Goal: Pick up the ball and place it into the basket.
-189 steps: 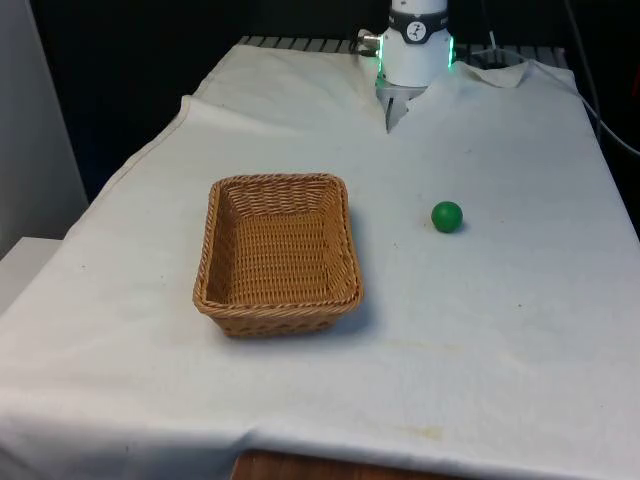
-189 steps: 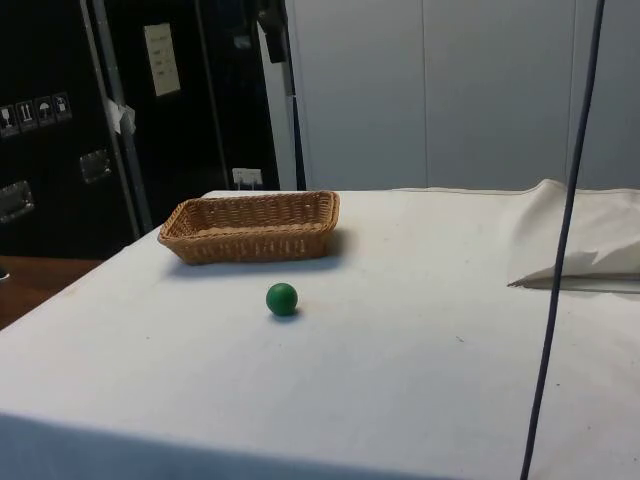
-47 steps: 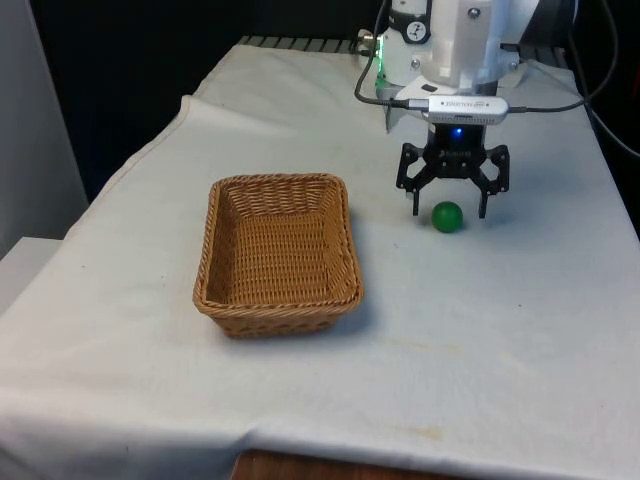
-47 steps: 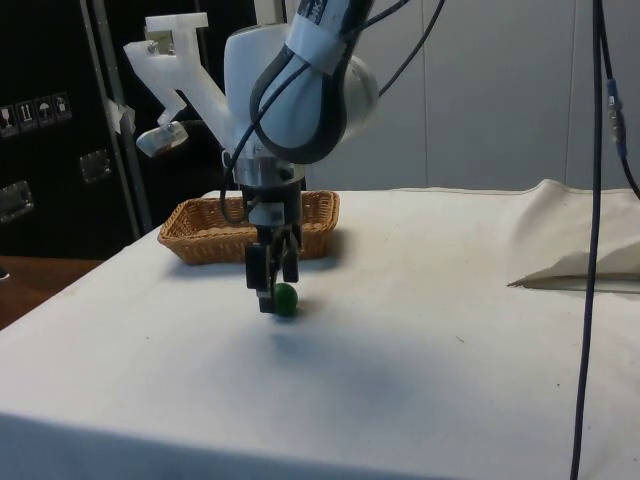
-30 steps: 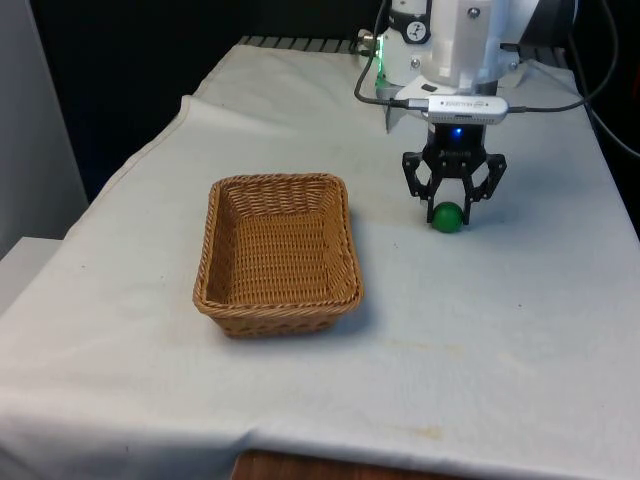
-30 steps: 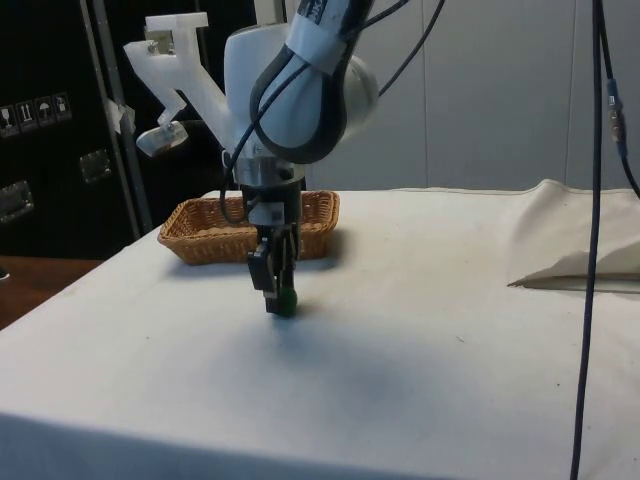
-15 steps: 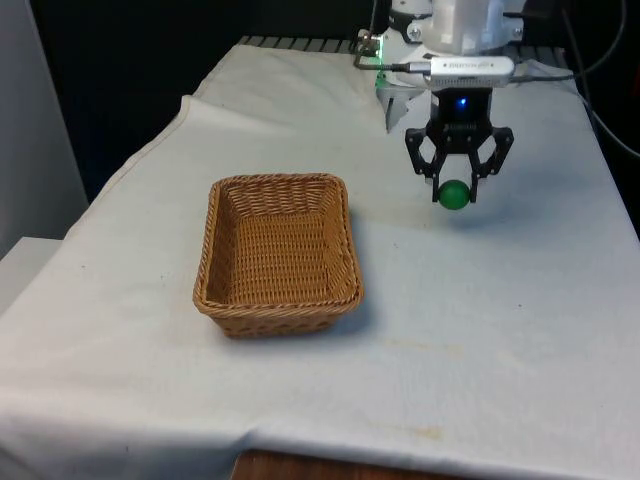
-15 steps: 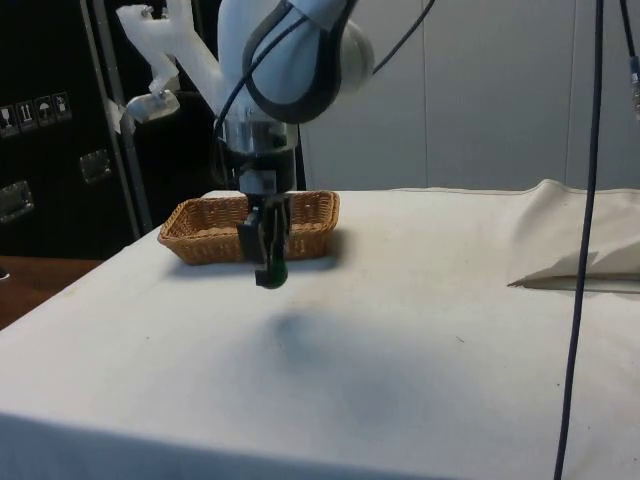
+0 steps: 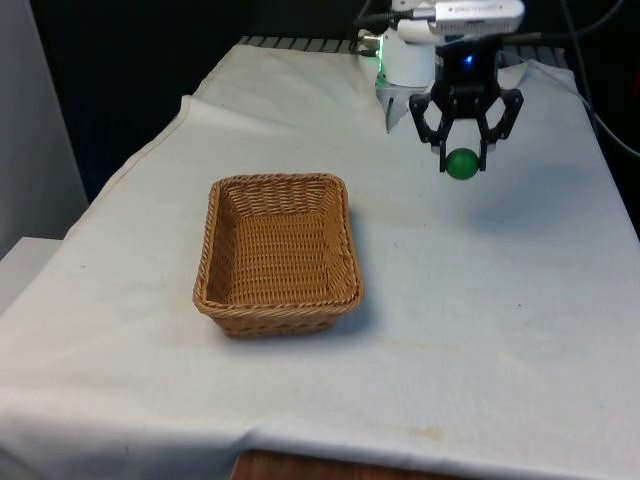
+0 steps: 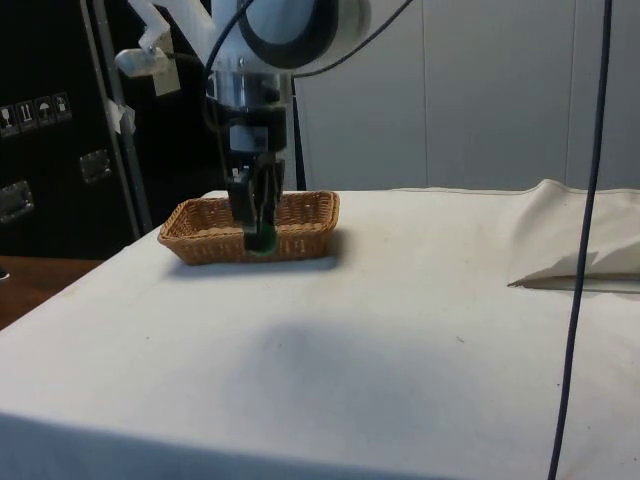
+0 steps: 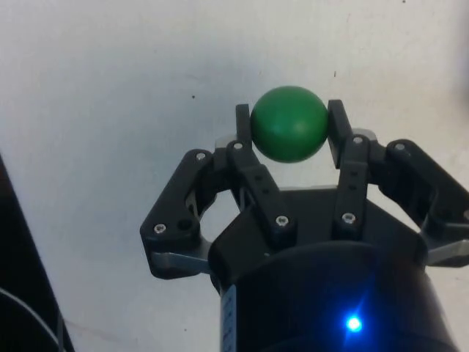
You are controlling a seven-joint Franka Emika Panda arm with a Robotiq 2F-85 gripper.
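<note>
1. Front view: the black end effector hangs above the white-clothed surface, its two fingers clenched on the green ball. The ball is lifted clear of the cloth. The wicker basket sits well apart, toward the front view's left, with nothing in it.

2. Side view: the end effector points straight down in front of the basket, and the ball shows as a sliver of green between the fingertips, above the surface.

3. Wrist view: the ball is pinched on both sides by the finger pads of the end effector, with the white cloth beneath it.
</note>
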